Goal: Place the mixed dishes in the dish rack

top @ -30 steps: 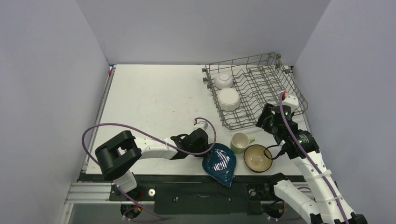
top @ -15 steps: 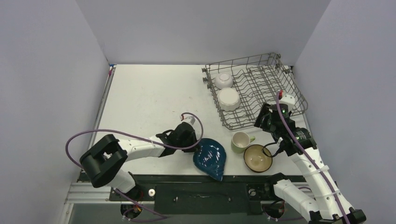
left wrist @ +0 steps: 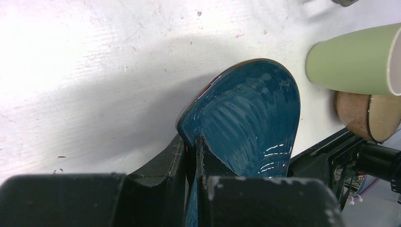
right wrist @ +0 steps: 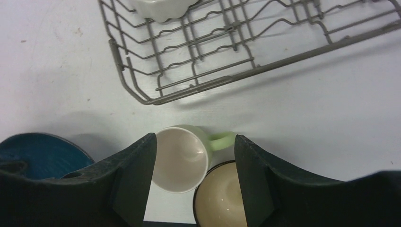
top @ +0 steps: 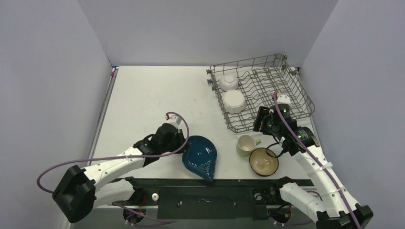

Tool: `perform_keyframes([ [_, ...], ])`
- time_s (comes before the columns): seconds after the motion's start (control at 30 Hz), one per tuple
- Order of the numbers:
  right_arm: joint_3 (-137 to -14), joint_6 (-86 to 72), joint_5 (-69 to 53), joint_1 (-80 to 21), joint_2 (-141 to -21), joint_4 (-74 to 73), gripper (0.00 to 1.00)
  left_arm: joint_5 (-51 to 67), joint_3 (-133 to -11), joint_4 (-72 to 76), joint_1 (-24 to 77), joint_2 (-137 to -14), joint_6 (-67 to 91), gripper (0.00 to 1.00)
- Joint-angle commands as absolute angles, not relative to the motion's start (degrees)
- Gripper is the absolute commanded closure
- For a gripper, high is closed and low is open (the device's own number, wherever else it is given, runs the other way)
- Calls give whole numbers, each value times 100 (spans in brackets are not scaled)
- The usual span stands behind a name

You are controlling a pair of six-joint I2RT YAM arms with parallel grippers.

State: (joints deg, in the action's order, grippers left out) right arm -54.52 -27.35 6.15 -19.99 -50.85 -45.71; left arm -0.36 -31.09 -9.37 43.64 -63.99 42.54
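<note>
My left gripper (top: pixel 180 143) is shut on the rim of the dark blue leaf-shaped dish (top: pixel 200 156), which is tilted near the table's front edge; the dish fills the middle of the left wrist view (left wrist: pixel 250 118). My right gripper (top: pixel 261 125) is open and hovers above the pale green mug (top: pixel 246 145) and the brown bowl with cream inside (top: pixel 263 161); both show between its fingers (right wrist: pixel 182 158) (right wrist: pixel 220 198). The small white bowl (top: pixel 229 82) and the white scalloped bowl (top: pixel 234 101) sit in the grey wire dish rack (top: pixel 291 90) at the back right.
The rack's near corner (right wrist: pixel 142 97) lies just beyond the mug. Grey walls close in the table on the left, back and right. The black front rail (top: pixel 200 183) runs along the near edge.
My left arm has drawn back to the left, pulling the blue dish left along the front edge and tilting it. My right gripper has shifted slightly left and back over the mug.
</note>
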Motion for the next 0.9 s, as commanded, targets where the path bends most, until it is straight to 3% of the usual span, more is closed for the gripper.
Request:
perform_keyframes([
  [0.0,-5538,-2439,278,-2555,-5266,-4157,43,316,-3325,-601,4158,-5906,4055,100],
  [0.17,-5832,-2392,-141,-3100,-5755,-4079,44,942,-3425,-586,3672,-5680,3916,100],
  [0.7,-5573,-2671,-3376,-3489,-6198,-2534,45,2579,-4414,-749,3367,-5225,3288,100],
  [0.87,-5393,-3272,-3551,-3635,-6253,-1863,45,2791,-4573,-692,3370,-5350,3335,100],
])
